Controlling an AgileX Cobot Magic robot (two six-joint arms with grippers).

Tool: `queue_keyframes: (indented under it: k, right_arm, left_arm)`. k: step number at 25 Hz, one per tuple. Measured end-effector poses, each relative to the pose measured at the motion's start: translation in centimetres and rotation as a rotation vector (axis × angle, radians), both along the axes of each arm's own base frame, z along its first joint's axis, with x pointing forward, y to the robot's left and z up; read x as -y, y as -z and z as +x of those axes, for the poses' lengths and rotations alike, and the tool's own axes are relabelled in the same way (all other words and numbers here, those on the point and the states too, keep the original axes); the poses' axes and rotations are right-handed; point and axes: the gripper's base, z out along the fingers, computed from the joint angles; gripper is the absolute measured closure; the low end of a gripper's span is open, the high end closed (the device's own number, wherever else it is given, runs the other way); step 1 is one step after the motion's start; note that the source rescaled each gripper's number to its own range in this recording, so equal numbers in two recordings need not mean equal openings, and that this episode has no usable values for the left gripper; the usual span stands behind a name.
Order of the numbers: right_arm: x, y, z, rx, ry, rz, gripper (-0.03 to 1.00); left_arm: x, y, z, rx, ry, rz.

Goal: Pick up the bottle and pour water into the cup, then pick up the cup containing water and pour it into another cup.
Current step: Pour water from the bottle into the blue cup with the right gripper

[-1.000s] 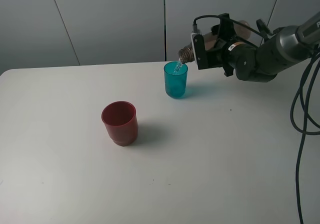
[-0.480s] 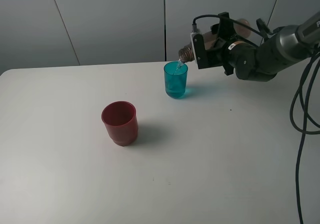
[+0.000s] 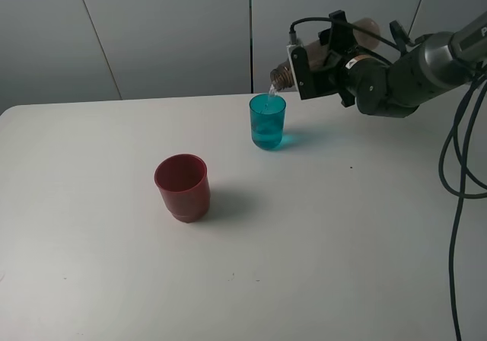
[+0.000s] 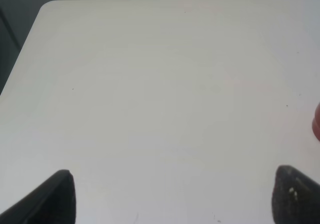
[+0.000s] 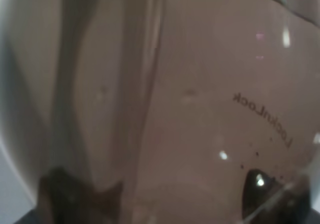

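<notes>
Smoky translucent plastic bottle (image 3: 283,74), threaded neck, is tilted near-horizontal, with the right pincer (image 3: 308,68) clamped on its body. Its mouth is just above the cup (image 3: 267,124), a slim teal translucent tumbler, part-filled, with a thin thread of water (image 3: 271,91) between them. Another cup (image 3: 183,187), squat, dark red, stands apart on the smooth white desk (image 3: 342,242). Left pincer (image 4: 172,196) tips are spread apart.

bottle (image 5: 165,109) | smoky brown translucent wall fills view | slanted dark lettering (image 5: 262,118) on it

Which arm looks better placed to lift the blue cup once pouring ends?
Probably left: the left pincer is open and empty; the right pincer grips the bottle over the blue cup.
</notes>
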Motion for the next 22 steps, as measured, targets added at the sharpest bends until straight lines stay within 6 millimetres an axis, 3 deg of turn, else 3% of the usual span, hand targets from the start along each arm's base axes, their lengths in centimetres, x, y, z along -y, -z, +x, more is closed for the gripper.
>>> queue_keyframes:
  k: [22]
  right_arm:
    - [-0.06, -0.01, 0.0, 0.011, -0.026, -0.084, 0.94]
  left_arm:
    - [0.0, 0.0, 0.0, 0.0, 0.0, 0.0]
